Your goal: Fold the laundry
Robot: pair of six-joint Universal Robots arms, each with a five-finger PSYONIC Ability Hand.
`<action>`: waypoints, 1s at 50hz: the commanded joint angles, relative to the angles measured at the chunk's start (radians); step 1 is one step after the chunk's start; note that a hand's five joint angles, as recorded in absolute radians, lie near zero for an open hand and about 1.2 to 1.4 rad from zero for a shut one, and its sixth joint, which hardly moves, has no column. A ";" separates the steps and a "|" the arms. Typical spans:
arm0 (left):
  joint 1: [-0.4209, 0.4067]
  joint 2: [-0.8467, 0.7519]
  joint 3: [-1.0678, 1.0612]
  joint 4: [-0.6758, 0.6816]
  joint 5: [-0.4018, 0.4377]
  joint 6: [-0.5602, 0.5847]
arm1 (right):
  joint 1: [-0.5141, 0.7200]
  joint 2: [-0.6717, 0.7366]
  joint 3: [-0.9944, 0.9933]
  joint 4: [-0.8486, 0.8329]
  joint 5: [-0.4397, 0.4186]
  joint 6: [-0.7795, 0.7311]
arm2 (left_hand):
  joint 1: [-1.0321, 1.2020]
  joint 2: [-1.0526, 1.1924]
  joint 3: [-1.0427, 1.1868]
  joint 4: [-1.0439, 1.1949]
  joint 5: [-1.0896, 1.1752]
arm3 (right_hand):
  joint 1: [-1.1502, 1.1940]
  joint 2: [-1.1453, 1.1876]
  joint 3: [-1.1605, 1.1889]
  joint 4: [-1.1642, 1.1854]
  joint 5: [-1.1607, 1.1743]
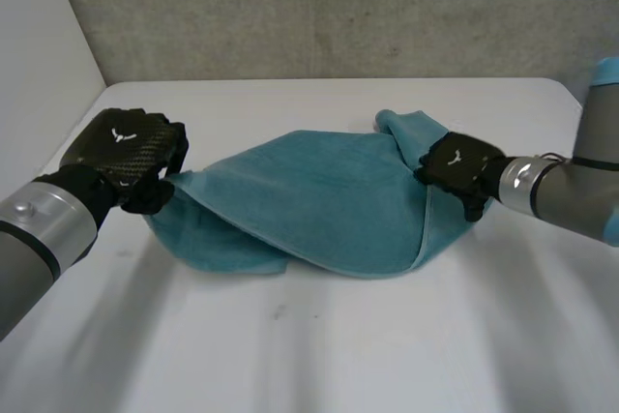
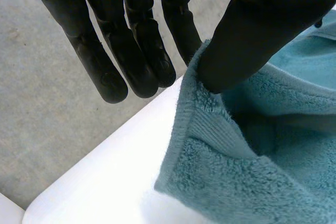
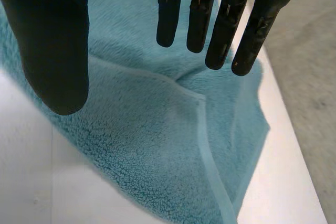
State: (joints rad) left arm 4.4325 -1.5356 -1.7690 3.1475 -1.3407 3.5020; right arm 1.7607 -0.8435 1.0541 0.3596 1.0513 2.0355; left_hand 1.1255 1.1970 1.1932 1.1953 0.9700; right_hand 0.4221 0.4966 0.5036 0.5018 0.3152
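Open table point(image 1: 319, 355) around rumpled towel point(image 1: 309, 200)

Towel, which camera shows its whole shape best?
Head view: the whole teal towel shows, partly folded over. Left wrist view shows a corner at the thumb of the left hand; right wrist a hemmed stretch under the right hand.

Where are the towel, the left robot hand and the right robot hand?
towel point(image 1: 319, 200), head view, its middle.
left robot hand point(image 1: 121, 147), head view, back of hand.
right robot hand point(image 1: 455, 163), head view, back of hand.

Silver-grey arms point(image 1: 39, 224) end in black left hand point(image 1: 124, 147) and right hand point(image 1: 456, 163), each white-marked.
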 commanded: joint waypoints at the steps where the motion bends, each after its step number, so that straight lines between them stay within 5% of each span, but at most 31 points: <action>1: 0.002 -0.008 -0.017 0.023 0.000 -0.003 | 0.022 0.104 -0.072 0.044 0.015 -0.164 | 0.271 0.199 0.203 0.201 0.252 | 0.180 0.105 0.098 0.100 0.112; 13: 0.008 -0.015 -0.017 0.031 0.002 -0.005 | 0.025 0.147 -0.108 0.045 0.019 -0.175 | 0.271 0.199 0.203 0.201 0.252 | 0.294 0.219 0.212 0.214 0.226; 25: 0.033 -0.015 -0.021 0.057 0.003 -0.005 | 0.017 0.142 -0.123 0.036 0.039 -0.172 | 0.271 0.199 0.203 0.201 0.252 | 0.793 0.719 0.712 0.713 0.725; 30: 0.047 -0.015 -0.021 0.057 0.005 -0.003 | 0.014 0.149 -0.121 0.036 0.055 -0.173 | 0.271 0.199 0.203 0.201 0.252 | 0.706 0.631 0.624 0.626 0.638; 33: 0.048 -0.015 -0.021 0.057 0.006 -0.003 | 0.016 0.152 -0.120 0.036 0.056 -0.172 | 0.271 0.199 0.203 0.201 0.252 | 0.348 0.273 0.266 0.268 0.280; 40: 0.047 -0.015 -0.026 0.057 0.006 -0.005 | 0.025 0.150 -0.118 0.036 0.079 -0.173 | 0.271 0.199 0.203 0.201 0.252 | 0.303 0.228 0.221 0.223 0.235; 46: 0.050 -0.015 -0.024 0.059 0.006 -0.003 | 0.017 0.146 -0.126 0.036 0.082 -0.172 | 0.271 0.199 0.203 0.201 0.252 | 0.965 0.890 0.883 0.885 0.897; 50: 0.059 -0.015 -0.020 0.059 0.006 -0.005 | 0.017 0.139 -0.157 0.036 0.090 -0.141 | 0.271 0.199 0.203 0.201 0.252 | 0.974 0.900 0.893 0.895 0.907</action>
State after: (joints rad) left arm 4.4808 -1.5508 -1.7943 3.2047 -1.3345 3.4989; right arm 1.7806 -0.6953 0.9282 0.3958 1.1339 1.8649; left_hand 1.1255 1.1971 1.1932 1.1957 0.9700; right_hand 0.9228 1.0858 1.0816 1.0827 0.8829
